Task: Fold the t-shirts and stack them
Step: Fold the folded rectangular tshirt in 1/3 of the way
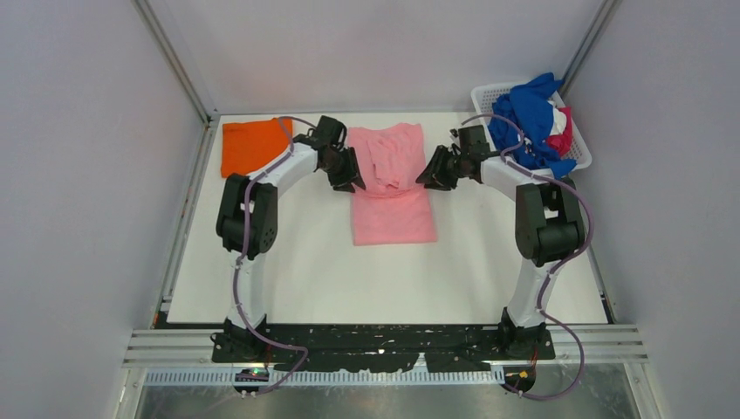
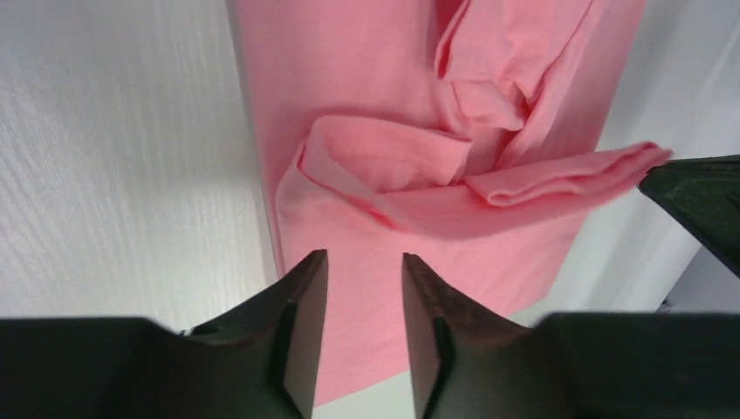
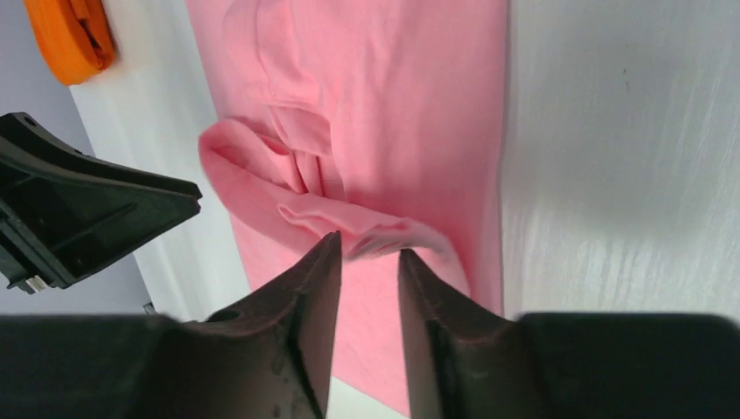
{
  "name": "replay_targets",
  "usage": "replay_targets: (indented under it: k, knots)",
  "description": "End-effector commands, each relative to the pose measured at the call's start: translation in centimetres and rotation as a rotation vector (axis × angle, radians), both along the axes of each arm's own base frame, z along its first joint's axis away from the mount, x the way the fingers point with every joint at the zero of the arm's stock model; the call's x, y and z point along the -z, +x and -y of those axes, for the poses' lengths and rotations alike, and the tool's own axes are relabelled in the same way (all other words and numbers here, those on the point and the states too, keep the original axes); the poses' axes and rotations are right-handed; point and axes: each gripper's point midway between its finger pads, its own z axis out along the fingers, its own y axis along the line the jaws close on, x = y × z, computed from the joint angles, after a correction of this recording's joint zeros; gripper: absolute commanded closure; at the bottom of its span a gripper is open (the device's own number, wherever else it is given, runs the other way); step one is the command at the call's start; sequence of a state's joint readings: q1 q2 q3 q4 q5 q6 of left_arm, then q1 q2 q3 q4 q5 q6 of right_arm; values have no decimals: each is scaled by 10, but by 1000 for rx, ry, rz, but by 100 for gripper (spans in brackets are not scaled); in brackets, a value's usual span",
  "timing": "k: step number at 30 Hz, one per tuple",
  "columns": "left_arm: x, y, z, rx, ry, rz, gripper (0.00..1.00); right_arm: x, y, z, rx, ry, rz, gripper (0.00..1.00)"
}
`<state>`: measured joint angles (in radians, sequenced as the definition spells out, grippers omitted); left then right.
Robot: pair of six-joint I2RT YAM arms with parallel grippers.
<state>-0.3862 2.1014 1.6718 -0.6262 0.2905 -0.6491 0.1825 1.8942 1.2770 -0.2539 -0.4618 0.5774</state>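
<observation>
Orange tee (image 1: pixel 253 146) lies folded flat at the far-left corner of the white counter (image 1: pixel 305 271). Left pincer (image 2: pixel 362 257) hovers slightly spread, gripping nothing, at the left edge of the pink tee (image 1: pixel 394 196). That tee sits mid-counter toward the back: lower half smooth, upper half bunched, sleeves folded inward in loose ridges. Right pincer (image 3: pixel 368 240) is slightly spread, with a fabric ridge at its tips. Far right, the basket (image 1: pixel 484 92) holds a heaped blue tee (image 1: pixel 524 113), white tee (image 1: pixel 555 113) and magenta tee (image 1: pixel 565 133).

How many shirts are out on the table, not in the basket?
2. The pink t-shirt lies in the middle of the table; the orange t-shirt sits folded at its far left corner. The basket holds more, some perhaps hidden.
</observation>
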Motion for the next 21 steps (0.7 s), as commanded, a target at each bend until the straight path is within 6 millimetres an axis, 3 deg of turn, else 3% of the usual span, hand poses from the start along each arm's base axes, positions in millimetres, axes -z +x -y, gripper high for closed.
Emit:
replay_targets:
  k: [1, 2, 3, 4, 5, 9, 12, 13, 14, 21]
  knots:
    - [-19, 17, -8, -29, -27, 26, 48, -24, 41, 5, 49, 18, 95, 48]
    - [-23, 20, -11, -42, -28, 34, 34, -28, 47, 6, 56, 21, 105, 39]
    - [-29, 23, -13, -52, -33, 44, 20, -30, 49, 8, 66, 21, 108, 23]
    - [-36, 25, -14, -56, -42, 56, 6, -36, 50, 10, 69, 20, 122, 16]
    - [-42, 25, -16, -58, -47, 68, 1, -38, 49, 11, 66, 13, 131, 5]
    - [-60, 8, -18, -46, -73, 102, 0, -45, 27, 16, 44, -9, 148, 4]
    - [-60, -20, -22, -30, -80, 93, 0, -36, -7, 23, 28, -38, 122, 5]
    - [-56, -33, -23, -23, -75, 85, 0, -23, -23, 27, 26, -49, 87, 4]
    - [-52, -46, -25, -15, -71, 74, 0, -28, -32, 28, 23, -55, 101, 5]
    - [-16, -127, -25, 25, -60, -7, 0, -4, -106, 36, 9, -72, 47, 4]
